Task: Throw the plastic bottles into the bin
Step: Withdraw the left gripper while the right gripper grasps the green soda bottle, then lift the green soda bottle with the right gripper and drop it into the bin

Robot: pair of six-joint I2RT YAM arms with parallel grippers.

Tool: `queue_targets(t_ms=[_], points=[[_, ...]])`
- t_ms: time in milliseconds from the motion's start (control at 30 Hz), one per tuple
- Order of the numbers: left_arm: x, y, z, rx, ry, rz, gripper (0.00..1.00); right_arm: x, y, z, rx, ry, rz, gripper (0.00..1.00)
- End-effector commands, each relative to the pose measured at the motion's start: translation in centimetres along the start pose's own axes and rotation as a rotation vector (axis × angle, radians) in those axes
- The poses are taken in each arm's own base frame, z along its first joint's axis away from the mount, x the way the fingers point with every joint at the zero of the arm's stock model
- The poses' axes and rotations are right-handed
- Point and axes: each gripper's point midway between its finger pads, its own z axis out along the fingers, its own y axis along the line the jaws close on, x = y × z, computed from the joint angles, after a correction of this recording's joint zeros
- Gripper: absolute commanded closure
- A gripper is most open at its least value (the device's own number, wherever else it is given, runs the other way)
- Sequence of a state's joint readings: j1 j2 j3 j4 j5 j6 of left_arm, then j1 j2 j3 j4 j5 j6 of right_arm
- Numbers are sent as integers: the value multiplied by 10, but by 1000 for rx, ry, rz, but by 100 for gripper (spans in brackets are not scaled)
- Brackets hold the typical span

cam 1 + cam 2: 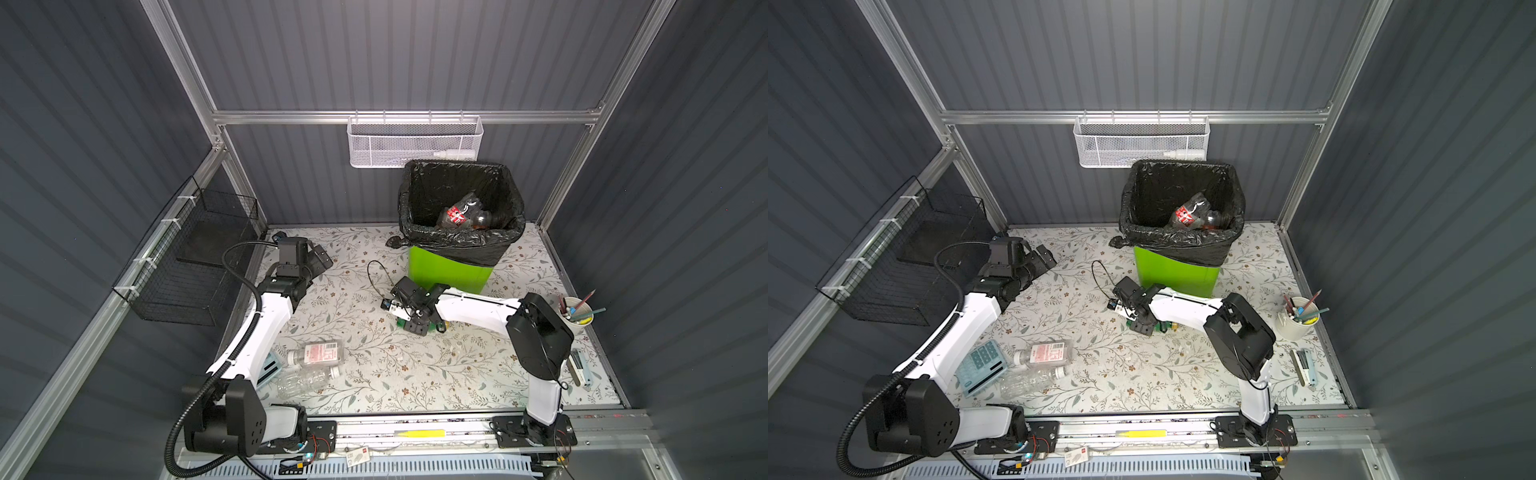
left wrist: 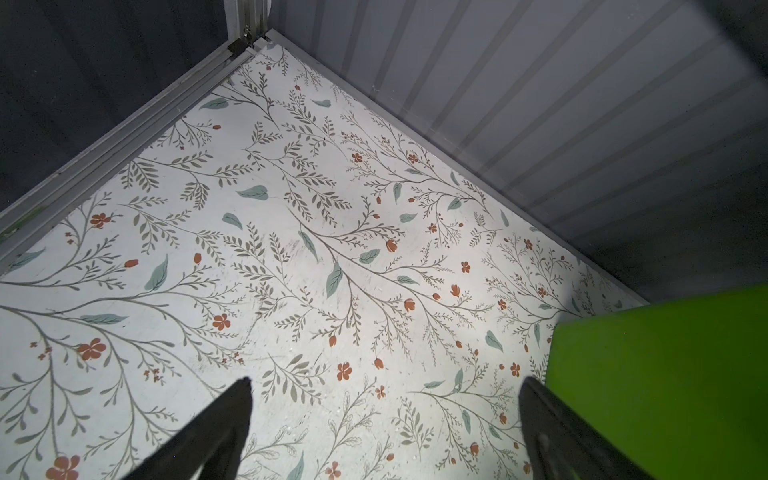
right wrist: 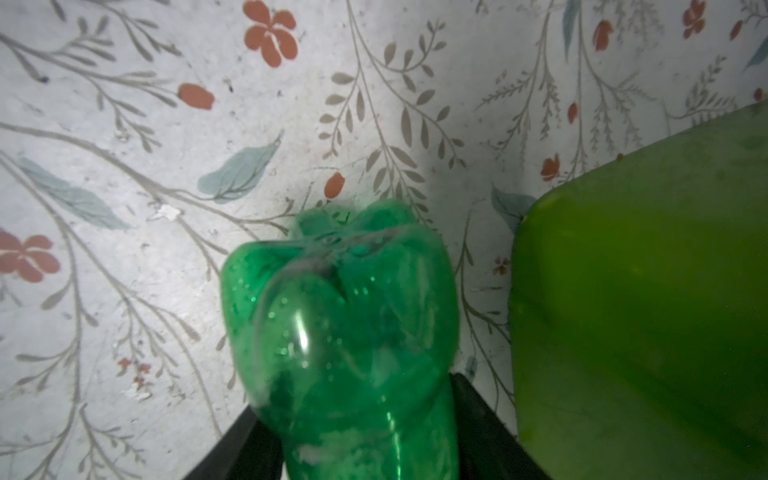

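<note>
Farthest in front of the bin (image 1: 451,270) and well off to its left, two clear plastic bottles lie on their sides on the floral surface (image 1: 374,386), touching each other. The labelled bottle (image 1: 318,353) has a white cap and a red-and-white label whose print is too small to read. The plain bottle (image 1: 305,380) beside it is bare, clear plastic.

Just in front of the bin's bright green wall, the right end effector (image 3: 353,392) is closed on a green bottle (image 3: 340,324). Its black fingers press against both sides of the body. The bottle is translucent green with a lobed, petal-shaped base that points away from the wrist camera, and small droplets cling inside it. It is low over the surface, near the bin's front corner.

Left of the bin, the left end effector (image 2: 384,384) hovers with its fingers spread wide and only the surface between them.

Inside the bin, against the black bag (image 1: 457,245) folded over its rim, lies a red-label bottle (image 1: 457,215) with white lettering that cannot be made out. A dark bottle (image 1: 484,218) touches it.
</note>
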State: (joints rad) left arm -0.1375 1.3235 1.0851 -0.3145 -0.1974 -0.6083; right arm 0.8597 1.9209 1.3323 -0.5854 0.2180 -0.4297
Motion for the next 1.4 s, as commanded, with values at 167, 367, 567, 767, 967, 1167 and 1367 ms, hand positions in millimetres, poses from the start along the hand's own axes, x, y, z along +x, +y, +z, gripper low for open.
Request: queue_targets(t_ms=[167, 367, 567, 767, 967, 1167, 1367], points=[[6, 4, 1, 7, 17, -27, 0, -46, -31, -95, 57, -281, 93, 51], [12, 7, 7, 3, 30, -35, 0, -78, -81, -247, 229, -677, 162, 53], [14, 5, 12, 13, 39, -50, 0, -65, -116, -450, 561, -1162, 169, 52], [18, 4, 17, 21, 52, -63, 0, -1, -118, -594, 873, -1572, 193, 50], [20, 7, 15, 18, 51, -75, 0, 18, -131, -617, 1019, -1610, 228, 47], [25, 7, 15, 29, 56, -92, 0, 9, -207, -513, 711, -1419, 520, 47], [21, 9, 9, 21, 47, -90, 0, 4, -247, -374, 380, -982, 745, 18]])
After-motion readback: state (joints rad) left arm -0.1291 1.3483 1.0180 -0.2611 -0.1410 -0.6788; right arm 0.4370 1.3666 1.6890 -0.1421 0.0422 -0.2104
